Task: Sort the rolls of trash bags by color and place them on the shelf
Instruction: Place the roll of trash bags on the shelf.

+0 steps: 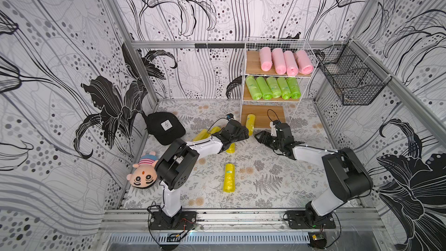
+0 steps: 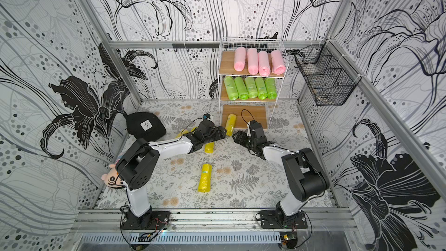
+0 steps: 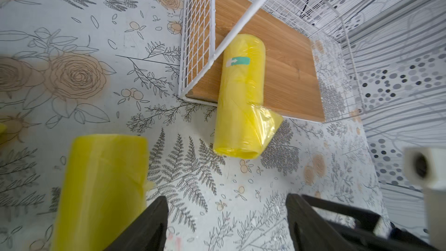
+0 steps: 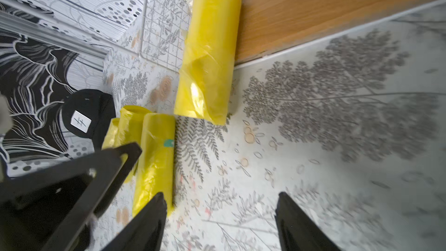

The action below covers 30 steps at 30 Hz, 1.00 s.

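**Yellow roll (image 3: 241,97) stops half on the bottom board (image 3: 289,73) of the shelf (image 1: 252,65), near end on the table (image 3: 241,201).**
It lies straight ahead of the left gripper (image 3: 226,197), long axis pointing into the shelf. Those jaws gape empty, as do the right gripper (image 4: 220,194)'s, which seems slightly farther off.
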### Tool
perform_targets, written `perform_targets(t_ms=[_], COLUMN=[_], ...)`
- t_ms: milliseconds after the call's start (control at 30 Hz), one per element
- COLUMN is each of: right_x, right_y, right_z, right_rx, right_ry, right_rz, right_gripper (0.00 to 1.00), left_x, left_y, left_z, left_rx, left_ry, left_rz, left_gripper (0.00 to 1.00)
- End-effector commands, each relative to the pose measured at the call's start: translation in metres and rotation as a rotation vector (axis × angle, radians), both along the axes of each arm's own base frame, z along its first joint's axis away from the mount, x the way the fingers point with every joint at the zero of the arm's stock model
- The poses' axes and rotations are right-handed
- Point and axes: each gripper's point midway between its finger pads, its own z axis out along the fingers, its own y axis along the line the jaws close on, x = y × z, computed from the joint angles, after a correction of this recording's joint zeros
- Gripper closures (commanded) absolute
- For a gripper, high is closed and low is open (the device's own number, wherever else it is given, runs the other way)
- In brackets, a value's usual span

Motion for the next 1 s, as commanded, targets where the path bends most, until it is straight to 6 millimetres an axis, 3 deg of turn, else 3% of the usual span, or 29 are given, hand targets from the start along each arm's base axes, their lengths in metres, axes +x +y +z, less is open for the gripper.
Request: perform_targets(t_ms=[0,200,433,600,833,967], right_x=[0.02,0.038,0.053,0.063,0.071,0.077], right_y=[0.013,0.026,0.032,0.038,0.034,0.03], right_z=[-0.001,-0.012,-0.016,-0.019,-0.022,-0.018], right_rx=[0.067,0.073,0.079,0.092,0.025,-0.023], right_ry=[-0.008,-0.007,-0.008,-0.005,-0.007,-0.029], right_rz=[-0.044,-0.055,-0.062,-0.056,-0.064,-0.068], right_gripper=[0.24,0.19,0.18,0.27,0.48,0.53], left_x=[-0.009,-0.028,-0.037,-0.037,-0.039,-0.04], left_y=[0.004,0.026,0.039,0.043,0.048,0.05], left_z=[0.027,0.047,0.059,0.059,0.062,0.065], left_rx=[-0.041,-0.004,0.012,0.021,0.025,0.028], left_ry=[-0.057,-0.088,-0.113,-0.113,-0.118,-0.126], left_rz=[-0.02,-0.014,-0.009,-0.006,-0.001,0.001], left_gripper=[0.21,0.21,0.21,0.2,0.2,0.2])
